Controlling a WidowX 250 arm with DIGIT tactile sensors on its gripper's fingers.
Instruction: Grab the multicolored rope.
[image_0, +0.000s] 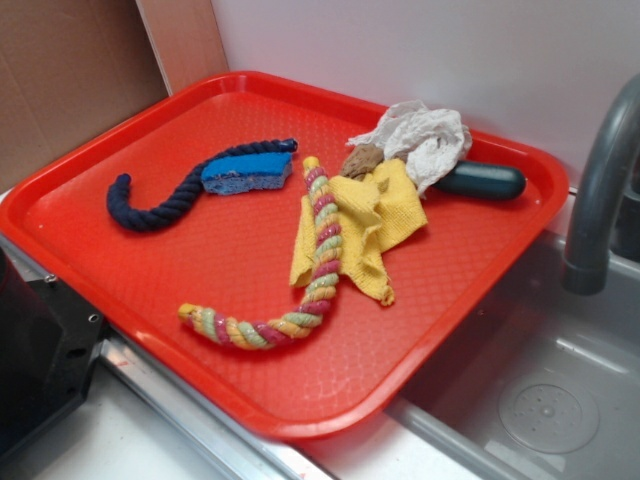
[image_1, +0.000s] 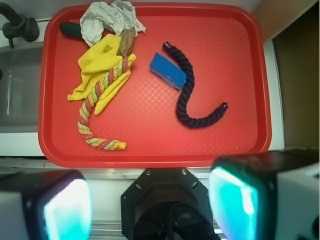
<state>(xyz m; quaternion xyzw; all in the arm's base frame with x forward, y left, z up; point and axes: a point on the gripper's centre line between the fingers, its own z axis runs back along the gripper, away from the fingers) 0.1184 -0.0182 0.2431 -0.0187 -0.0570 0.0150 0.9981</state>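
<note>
The multicolored rope lies curved on the red tray, its upper half resting on a yellow cloth. In the wrist view the rope lies at the tray's left side, hooking right at its near end. My gripper is open and empty, high above the robot base, outside the tray's near edge. Its two teal-lit fingers stand wide apart. The gripper itself is not seen in the exterior view.
A navy rope and blue sponge lie left of the multicolored rope. Crumpled white paper, a brown piece and a dark green object sit at the tray's back. A sink and faucet are at right.
</note>
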